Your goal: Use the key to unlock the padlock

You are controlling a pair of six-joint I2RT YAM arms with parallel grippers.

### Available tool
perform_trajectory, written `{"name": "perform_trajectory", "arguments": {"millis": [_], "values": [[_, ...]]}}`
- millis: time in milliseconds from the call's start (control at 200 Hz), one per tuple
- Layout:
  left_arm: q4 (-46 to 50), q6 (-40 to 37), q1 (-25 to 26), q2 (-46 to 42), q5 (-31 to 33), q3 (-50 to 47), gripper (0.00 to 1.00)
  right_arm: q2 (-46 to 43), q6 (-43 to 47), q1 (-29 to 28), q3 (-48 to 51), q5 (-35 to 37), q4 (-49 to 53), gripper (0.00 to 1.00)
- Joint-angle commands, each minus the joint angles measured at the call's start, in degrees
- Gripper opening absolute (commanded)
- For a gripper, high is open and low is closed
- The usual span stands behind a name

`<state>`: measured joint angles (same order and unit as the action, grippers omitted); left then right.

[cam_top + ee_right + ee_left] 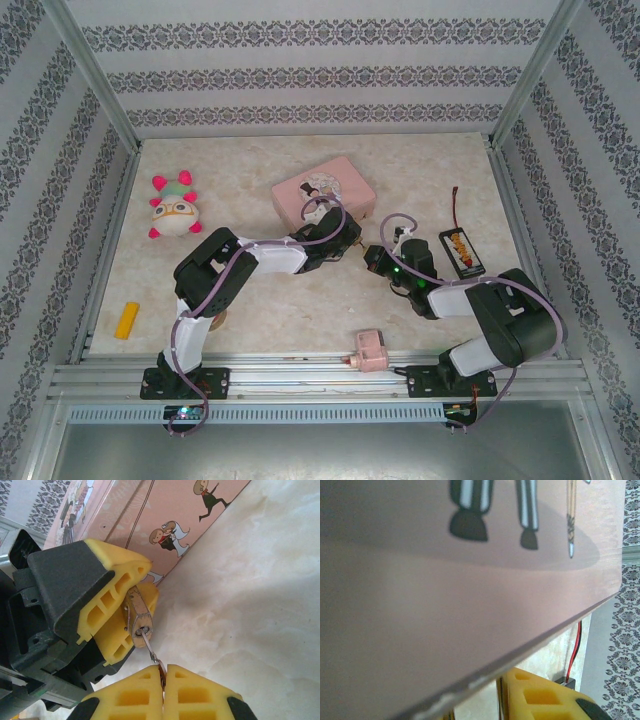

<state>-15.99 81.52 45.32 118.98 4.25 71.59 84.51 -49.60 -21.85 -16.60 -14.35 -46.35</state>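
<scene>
Looking down from above, the left end effector (350, 247) and the right end effector (378, 258) meet tip to tip near the middle of the pale marbled desk (285, 320), just in front of the flat pink tin box (323, 193), which lies toward the far edge.

From the left wrist, the tin's pink lid (445, 610) looms close.

From the right wrist, the left end effector (131, 599) pinches the tiny brass-gold padlock (137, 614) between yellow pads beside the tin. The right end effector (163, 676) is pressed together on the thin silver key (151, 648), whose tip is at the keyhole.
</scene>
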Motion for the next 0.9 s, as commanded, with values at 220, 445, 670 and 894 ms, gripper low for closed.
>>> {"name": "perform_trajectory", "arguments": {"millis": [220,445,670,894], "values": [[-1.83,11.39,2.23,2.28,-7.59,-2.85,0.07,-0.40,0.60,0.66,1.39,2.13,-2.96,0.00],[-1.56,11.12,2.23,2.56,-8.03,-2.50,0.07,-0.07,0.72,0.66,0.34,1.54,-3.14,0.00],[-1.67,10.99,2.22,2.74,-8.31,-2.39,0.07,0.68,0.38,0.65,-0.49,1.17,-3.49,0.00],[-1.77,10.95,2.23,2.75,-8.51,-2.37,0.07,2.04,0.19,0.55,-1.50,0.73,-3.97,0.00]]}}
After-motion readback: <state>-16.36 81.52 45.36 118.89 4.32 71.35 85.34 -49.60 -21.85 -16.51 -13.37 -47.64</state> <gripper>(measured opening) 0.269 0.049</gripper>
